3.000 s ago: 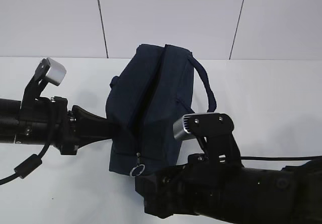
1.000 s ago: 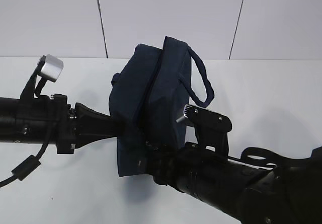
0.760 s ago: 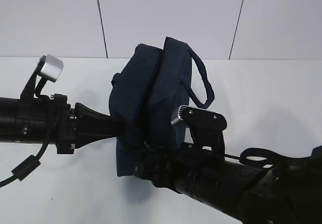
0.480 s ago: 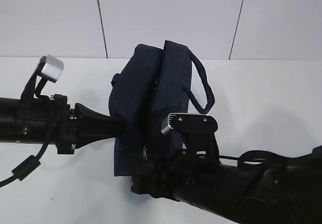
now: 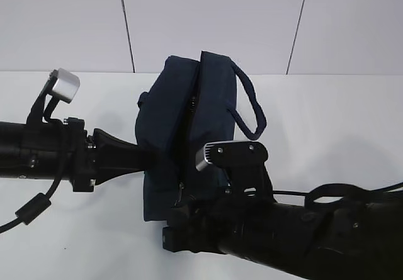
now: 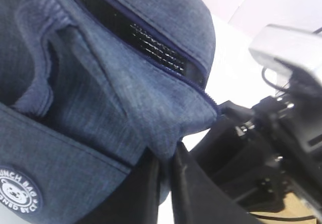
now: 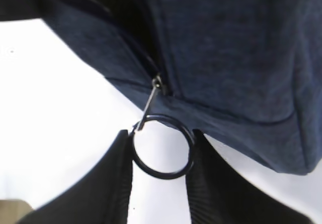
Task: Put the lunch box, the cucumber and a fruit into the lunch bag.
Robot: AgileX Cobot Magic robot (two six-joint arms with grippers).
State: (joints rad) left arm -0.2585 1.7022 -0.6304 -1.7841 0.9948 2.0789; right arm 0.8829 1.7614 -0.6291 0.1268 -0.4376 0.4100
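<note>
The dark navy lunch bag (image 5: 182,123) stands in the middle of the white table, its zipper line running down the near side. My left gripper (image 6: 166,156) is shut on a fold of fabric at the bag's (image 6: 126,98) lower corner. My right gripper (image 7: 162,138) is closed on the ring zipper pull (image 7: 162,146), and both fingers touch the ring's sides. The ring hangs from the slider at the bag's (image 7: 231,58) near bottom end. The lunch box, the cucumber and the fruit are out of view.
The bag's loop handle (image 5: 252,104) sticks out to the right. My right arm (image 5: 283,236) fills the lower right of the exterior view, trailing a cable (image 5: 352,192). The left arm (image 5: 56,154) lies along the left. A white panelled wall (image 5: 208,22) stands behind the table.
My right arm has closed its gripper and shifted left, with the ring pull between its fingers. The bag's top leaned slightly left. The left arm has not moved.
</note>
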